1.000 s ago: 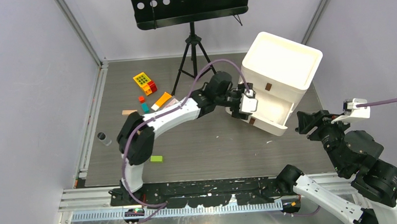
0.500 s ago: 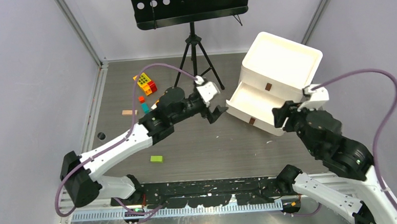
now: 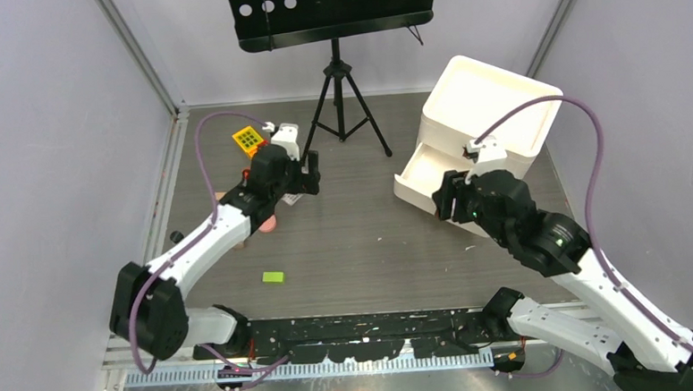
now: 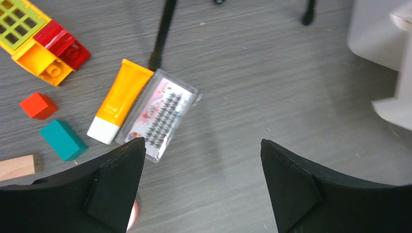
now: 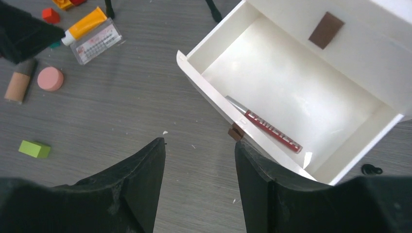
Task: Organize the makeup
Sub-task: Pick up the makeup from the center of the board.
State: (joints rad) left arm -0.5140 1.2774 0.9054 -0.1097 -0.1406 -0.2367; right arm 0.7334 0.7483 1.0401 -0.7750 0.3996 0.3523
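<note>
The left arm has swung away from the white drawer box (image 3: 490, 98) and now reaches over the far left of the counter (image 4: 272, 87), while the right arm has moved in over the open drawer (image 5: 291, 82). The left pincer (image 4: 204, 189) is spread wide and holds nothing. Just beyond its left finger lies a clear flat case of dark squares (image 4: 160, 114), touching an orange tube with a white cap (image 4: 118, 99) along one side. Toy blocks sit near them: a red block (image 4: 38, 105), a teal block (image 4: 63, 140) and a yellow and red block (image 4: 29, 39). The right pincer (image 5: 199, 184) is also spread and empty, above the front edge of the drawer. Inside the drawer, along its front wall, lies a thin red stick (image 5: 272, 130) with a silver end, possibly a lip pencil. A pink round compact (image 5: 50, 78) and a tan tube (image 5: 20, 80) lie side by side on the counter, with a green block (image 5: 34, 148) nearer the arms.
</note>
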